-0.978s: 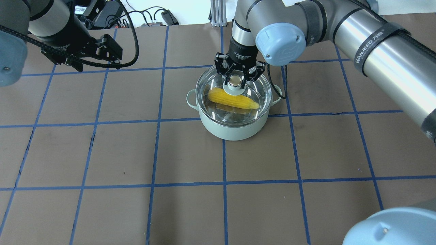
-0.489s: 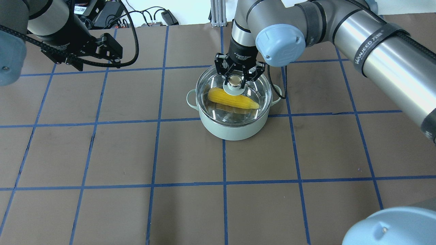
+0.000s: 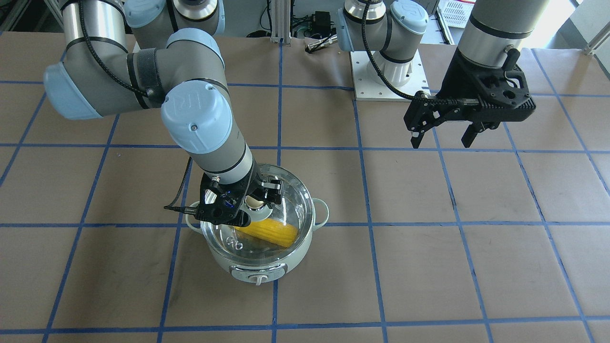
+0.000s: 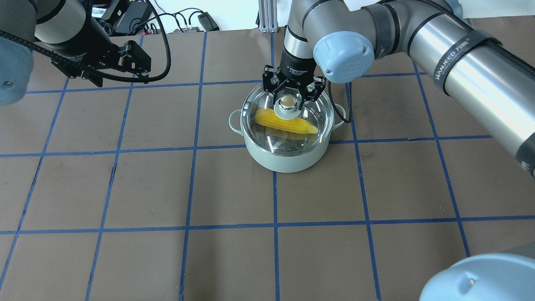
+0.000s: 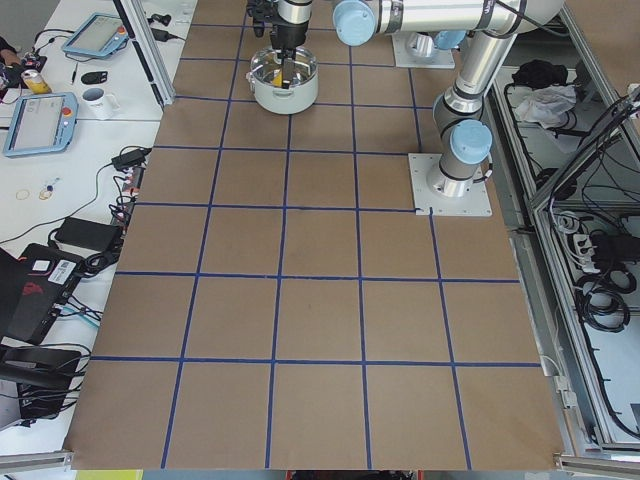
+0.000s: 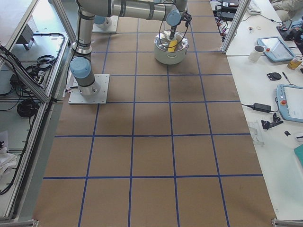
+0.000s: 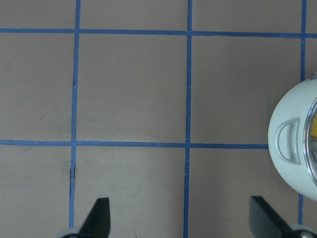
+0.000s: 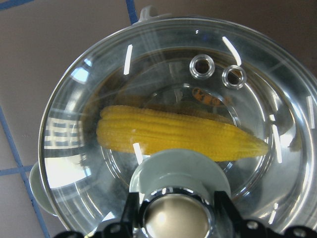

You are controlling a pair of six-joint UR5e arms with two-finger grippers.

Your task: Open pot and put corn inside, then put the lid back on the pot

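The pale mint-green pot (image 4: 284, 161) stands near the table's middle, with its dial facing the front-facing camera (image 3: 257, 277). The yellow corn (image 4: 288, 123) lies inside it and shows through the glass in the right wrist view (image 8: 178, 136). The clear glass lid (image 4: 317, 113) sits level on the pot's rim. My right gripper (image 4: 287, 100) stands upright over the lid, and its fingers flank the beige knob (image 8: 173, 218) closely and are just opening off it. My left gripper (image 3: 441, 140) is open and empty. It hovers well off to the pot's side.
In the left wrist view the pot's loop handle (image 7: 287, 148) shows at the right edge, over brown table covering with blue tape lines. Cables and a power strip (image 4: 184, 25) lie beyond the table's far edge. The two arm bases (image 3: 388, 71) stand at the robot side.
The right wrist has shifted very slightly over the lid. The lid, pot, corn and left arm stay where they were.
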